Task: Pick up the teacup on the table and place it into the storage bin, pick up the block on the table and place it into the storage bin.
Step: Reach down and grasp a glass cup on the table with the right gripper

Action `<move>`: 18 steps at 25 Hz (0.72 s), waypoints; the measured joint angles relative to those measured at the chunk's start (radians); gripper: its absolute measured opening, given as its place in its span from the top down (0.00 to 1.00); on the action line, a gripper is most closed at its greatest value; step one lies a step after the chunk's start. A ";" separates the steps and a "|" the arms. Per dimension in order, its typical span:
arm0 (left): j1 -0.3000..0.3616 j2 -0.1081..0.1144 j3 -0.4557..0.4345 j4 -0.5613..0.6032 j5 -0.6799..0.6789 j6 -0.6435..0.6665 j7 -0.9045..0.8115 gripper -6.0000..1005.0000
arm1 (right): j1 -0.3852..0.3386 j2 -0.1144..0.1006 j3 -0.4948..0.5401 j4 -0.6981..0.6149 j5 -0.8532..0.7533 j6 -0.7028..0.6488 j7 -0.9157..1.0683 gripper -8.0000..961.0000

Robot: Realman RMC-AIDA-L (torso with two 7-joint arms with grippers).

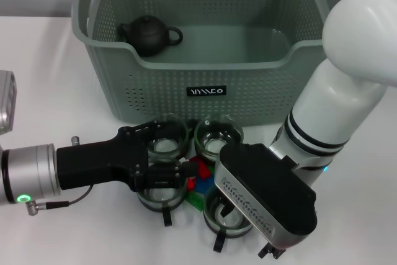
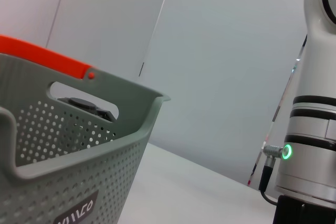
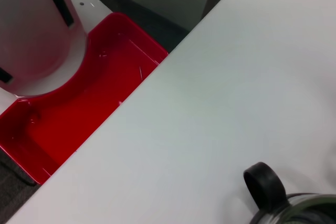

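The left pincer [image 1: 162, 173], matte black on a brushed-metal wrist, reaches in from the left, its fingers open above a clear glass teacup [image 1: 160, 192] at the front left of a tight cluster. The right pincer [image 1: 260, 200] hangs low over the front right of that cluster; its blocky black-and-silver housing covers most of its fingers, but they are parted.

Four round glass cups with dark handles crowd together on the white surface [image 1: 56, 79], two behind, two in front. Between them shows a red block [image 1: 200, 169] over a green one [image 1: 195, 197], both largely covered by the arms.

Just behind stands the storage bin [image 1: 186, 88], grey-green perforated plastic with rounded corners and orange handle tips. A dark, matte teapot [image 1: 149, 34] sits in its back left corner.

In the right wrist view a black-handled cup is cut off at the frame's edge, and beyond the surface's edge lies a glossy red tray [image 3: 79, 114].
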 joint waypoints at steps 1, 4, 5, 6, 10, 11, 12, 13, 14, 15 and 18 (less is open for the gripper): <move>0.000 0.000 0.000 0.000 0.000 0.000 0.000 0.08 | 0.000 0.000 -0.001 0.000 0.000 0.000 0.002 0.02; 0.000 0.000 0.000 0.000 -0.001 0.001 0.000 0.08 | -0.003 0.000 -0.006 0.000 0.000 0.000 0.009 0.02; 0.000 0.000 0.000 0.000 -0.001 0.001 0.000 0.08 | -0.003 0.000 -0.007 0.000 0.000 0.000 0.010 0.02; 0.001 0.000 0.000 0.000 -0.001 0.002 0.000 0.08 | -0.004 0.000 -0.009 0.000 -0.001 0.000 0.010 0.02; 0.001 -0.001 0.000 0.000 -0.001 0.002 0.000 0.08 | -0.007 0.000 -0.012 0.000 -0.003 0.000 0.011 0.02; 0.001 -0.001 0.000 0.000 -0.001 0.002 0.000 0.08 | -0.007 0.000 -0.012 0.000 -0.003 0.000 0.011 0.02; 0.001 -0.001 0.000 0.000 -0.001 0.002 0.000 0.08 | -0.007 0.000 -0.012 0.000 -0.003 0.000 0.013 0.02; 0.001 -0.002 0.000 0.000 -0.001 0.002 0.000 0.08 | -0.007 0.000 -0.012 0.000 -0.004 0.000 0.016 0.02; 0.001 -0.002 0.000 0.000 -0.001 0.002 0.000 0.08 | -0.008 0.000 -0.013 0.000 -0.005 0.000 0.024 0.02; 0.001 -0.002 0.000 0.000 -0.001 0.002 0.000 0.08 | -0.008 0.000 -0.014 -0.001 -0.006 0.001 0.031 0.02; 0.001 -0.002 0.000 0.000 -0.001 0.003 0.000 0.08 | -0.005 0.000 -0.015 -0.002 -0.008 0.001 0.051 0.06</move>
